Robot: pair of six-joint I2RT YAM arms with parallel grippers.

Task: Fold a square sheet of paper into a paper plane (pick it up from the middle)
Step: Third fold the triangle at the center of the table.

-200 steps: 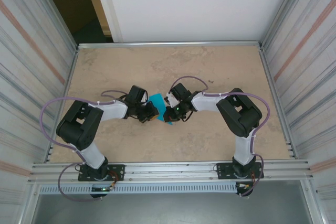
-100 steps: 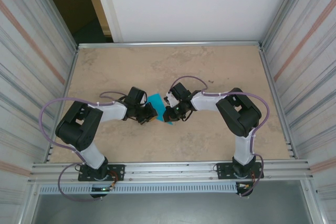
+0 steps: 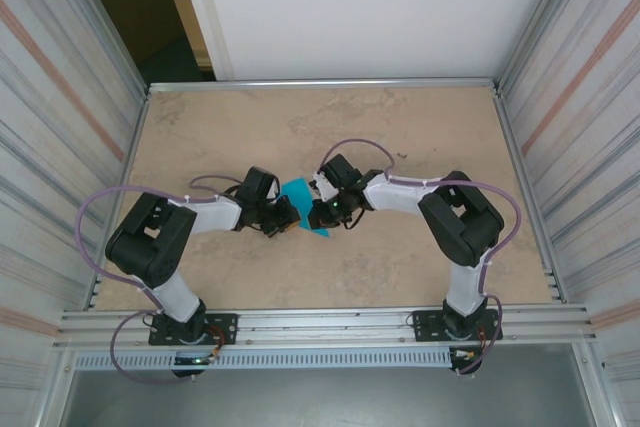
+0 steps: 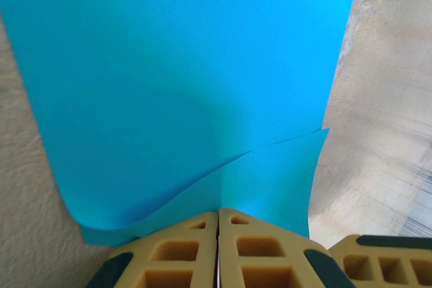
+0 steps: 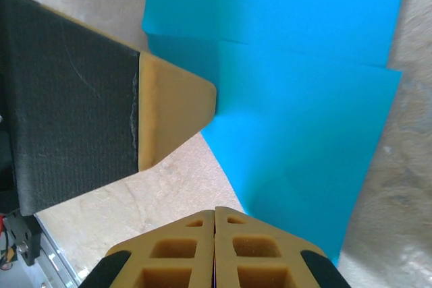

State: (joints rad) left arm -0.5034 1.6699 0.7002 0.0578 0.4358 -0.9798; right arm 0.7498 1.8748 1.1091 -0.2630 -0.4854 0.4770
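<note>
Left gripper (image 4: 217, 215): closed right down, its two tan pads pressed flat together with only a hairline seam between them. The near edge of the square sheet of paper (image 4: 175, 79) runs into that seam at 6 o'clock of the left wrist view, and it looks pinched there.
Right gripper (image 5: 214, 212): also closed, pads meeting along a thin seam. The paper's lower edge meets the pad tips toward 5 o'clock, and whether it is nipped or only touched cannot be told.
Paper, place: near the middle of the table (image 3: 420, 137). In the top view the left gripper sits at its 8 o'clock and the right gripper at its 3 o'clock.
Paper, shape: folded into overlapping layers with straight edges. One layer's edge lifts in a soft curve by the left pads.
Paper, material: thin, matte, plain bright turquoise.
Pads: tan, rubbery-looking, wedge-tipped, moulded with rectangular recesses.
Left finger (image 5: 172, 109), right wrist view: black, finely textured body with a tan wedge tip that touches the paper's edge at 9 o'clock.
Table surface: beige, marbled, stone-like, dull.
Side walls (image 3: 60, 97): pale, ribbed panels at 3 and 9 o'clock.
</note>
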